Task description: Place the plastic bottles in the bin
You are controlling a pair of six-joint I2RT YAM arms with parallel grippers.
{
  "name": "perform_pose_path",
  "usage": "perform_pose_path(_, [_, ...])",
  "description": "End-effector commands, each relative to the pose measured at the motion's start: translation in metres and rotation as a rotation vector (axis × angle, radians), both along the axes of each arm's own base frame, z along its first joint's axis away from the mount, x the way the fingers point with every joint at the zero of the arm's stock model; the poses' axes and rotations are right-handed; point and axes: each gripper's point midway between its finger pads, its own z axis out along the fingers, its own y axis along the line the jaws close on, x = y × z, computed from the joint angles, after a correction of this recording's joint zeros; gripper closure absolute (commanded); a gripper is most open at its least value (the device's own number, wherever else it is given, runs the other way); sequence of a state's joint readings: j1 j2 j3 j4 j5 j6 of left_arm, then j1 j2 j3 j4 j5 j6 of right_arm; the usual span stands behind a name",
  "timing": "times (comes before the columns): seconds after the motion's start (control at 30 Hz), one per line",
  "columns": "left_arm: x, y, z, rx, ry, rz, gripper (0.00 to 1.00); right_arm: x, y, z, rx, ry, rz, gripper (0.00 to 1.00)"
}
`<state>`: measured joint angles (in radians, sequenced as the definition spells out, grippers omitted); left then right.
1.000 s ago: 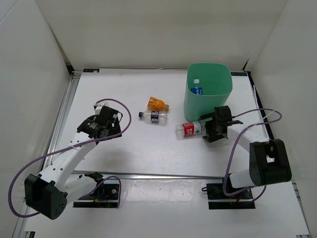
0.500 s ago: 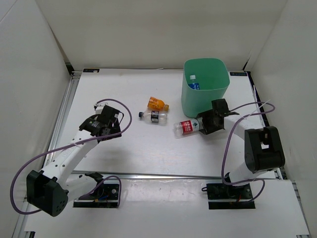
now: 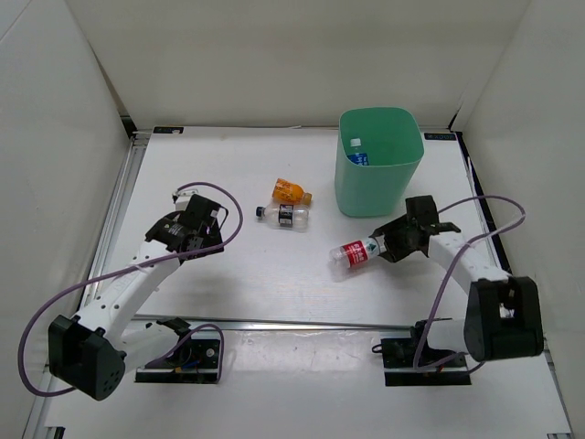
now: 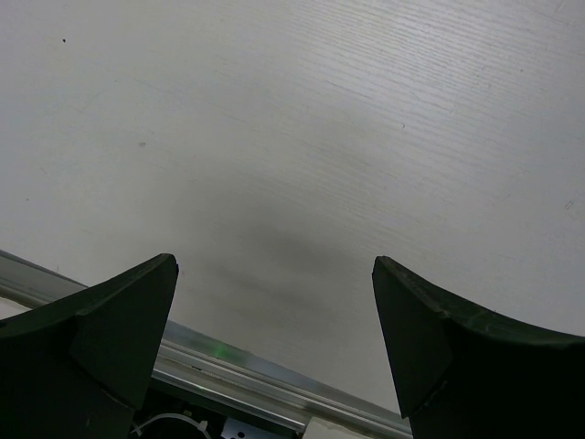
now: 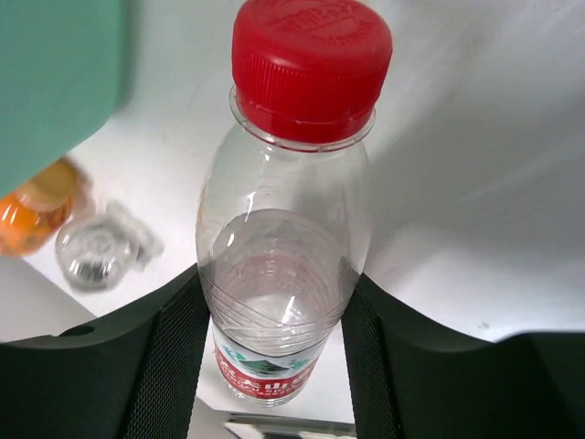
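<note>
— What had changed, seen from above?

— My right gripper (image 3: 388, 245) had clamped onto the small clear plastic bottle with the red label (image 3: 356, 254). A second before, it stood spread behind that bottle, which lay at the foot of the tall mint-green plastic bin (image 3: 375, 190). Now the bottle was nearer my base and apart from the bin. The bin itself sat slightly further left. The clear blue-capped bottle (image 3: 358, 155) lay inside it. The stubby orange bottle (image 3: 288, 191) and the clear dark-labelled bottle (image 3: 285, 215) lay side by side on the white table (image 3: 265, 274), unmoved. My left gripper (image 3: 208, 219) had hardly stirred.

— And the left wrist?

— Its jaws stood spread wide above the table.

— The right wrist?

— Both fingers (image 5: 174, 366) pressed the bottle's sides, with its red cap (image 5: 311, 64) pointing towards the camera and the bin's wall at upper left.
</note>
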<state>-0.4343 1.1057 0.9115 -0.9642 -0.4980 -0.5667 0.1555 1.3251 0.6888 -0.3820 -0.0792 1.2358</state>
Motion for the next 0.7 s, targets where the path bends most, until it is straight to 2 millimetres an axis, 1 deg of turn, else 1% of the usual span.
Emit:
perform_pose_path(0.0, [0.002,0.002,0.010,-0.004,-0.049,0.016,0.01,-0.003,-0.006,0.033,-0.052,-0.125,0.124,0.63])
perform_pose_path(0.03, [0.002,0.002,0.010,-0.004,-0.049,0.016,0.01,0.000,-0.007,0.050,-0.074,-0.200,0.166,0.65])
perform_pose_path(0.1, [0.002,0.002,0.010,-0.004,-0.049,0.016,0.01,-0.001,-0.008,0.069,-0.094,-0.262,0.199,0.65])
perform_pose_path(0.13, [0.002,0.002,0.010,-0.004,-0.049,0.016,0.01,0.003,-0.008,0.093,-0.113,-0.342,0.225,0.68])
perform_pose_path(0.2, [0.002,0.004,0.011,0.003,-0.053,0.020,0.01,0.003,-0.006,0.117,-0.120,-0.405,0.256,0.70])
perform_pose_path(0.23, [0.002,0.004,0.011,0.003,-0.053,0.020,0.01,0.008,-0.006,0.147,-0.128,-0.483,0.260,0.70])
perform_pose_path(0.27, [0.002,0.004,0.011,0.003,-0.053,0.020,0.01,0.008,-0.006,0.162,-0.135,-0.515,0.266,0.73])
perform_pose_path(0.3, [0.002,0.004,0.011,0.003,-0.053,0.020,0.01,0.006,-0.007,0.176,-0.135,-0.534,0.264,0.73])
perform_pose_path(0.33, [0.002,0.004,0.011,0.003,-0.053,0.020,0.01,0.009,-0.004,0.193,-0.133,-0.576,0.280,0.73])
perform_pose_path(0.37, [0.002,0.004,0.011,0.003,-0.053,0.020,0.01,0.013,-0.002,0.227,-0.127,-0.656,0.279,0.73])
perform_pose_path(0.47, [0.001,-0.002,0.010,-0.013,-0.045,0.002,0.01,0.023,0.001,0.277,-0.165,-0.776,0.315,0.74])
perform_pose_path(0.5, [0.001,-0.002,0.010,-0.013,-0.045,0.002,0.01,0.030,0.000,0.309,-0.203,-0.847,0.315,0.74])
perform_pose_path(0.57, [0.001,-0.002,0.010,-0.013,-0.045,0.002,0.01,0.040,-0.005,0.337,-0.247,-0.914,0.304,0.74])
perform_pose_path(0.6, [0.001,-0.002,0.010,-0.013,-0.045,0.002,0.01,0.053,-0.006,0.346,-0.272,-0.935,0.298,0.74])
perform_pose_path(0.63, [0.001,-0.003,0.009,-0.021,-0.042,-0.003,0.01,0.058,-0.009,0.373,-0.307,-1.000,0.291,0.73])
perform_pose_path(0.67, [0.001,-0.003,0.009,-0.021,-0.042,-0.003,0.01,0.064,-0.012,0.382,-0.330,-1.013,0.275,0.73])
